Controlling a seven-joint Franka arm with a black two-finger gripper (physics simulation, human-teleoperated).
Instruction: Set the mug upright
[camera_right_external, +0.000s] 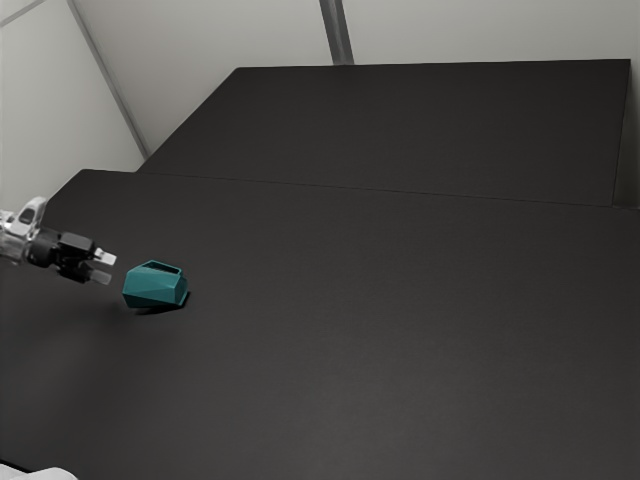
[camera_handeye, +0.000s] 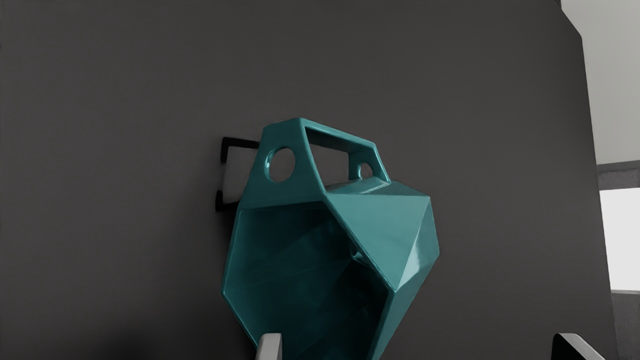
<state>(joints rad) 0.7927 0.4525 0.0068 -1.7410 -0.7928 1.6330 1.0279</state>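
Lying on its side on the dark table (camera_right_external: 380, 330), the teal mug (camera_right_external: 155, 287) rested near the nine o'clock side of the exterior view. The arm (camera_right_external: 18, 240) reached in from nine o'clock there, and its black gripper (camera_right_external: 104, 267) ended just short of the mug, which lay between three and four o'clock from the tips. The two pale fingertips stood well spread, with nothing clasped between them, so the end effector was released. In the exterior view, a small gap showed between those tips and the faceted body.

Seen from where I stood, the handle (camera_handeye: 285, 136) sat at about twelve o'clock on the mug. The wrist view showed the mouth (camera_handeye: 295, 260) turned toward the hand's camera, one fingertip passing in front of its rim and the other well apart from the mug. Round holes pierced the handle's two side plates, and a dark shadow (camera_handeye: 224, 150) of it fell on the tabletop.

Toward twelve o'clock in the exterior view, a second dark surface (camera_right_external: 400, 130) spread behind the table, backed by pale walls (camera_right_external: 480, 30) and a grey post (camera_right_external: 337, 30). At seven o'clock, a white rounded shape (camera_right_external: 40, 474) edged into sight.
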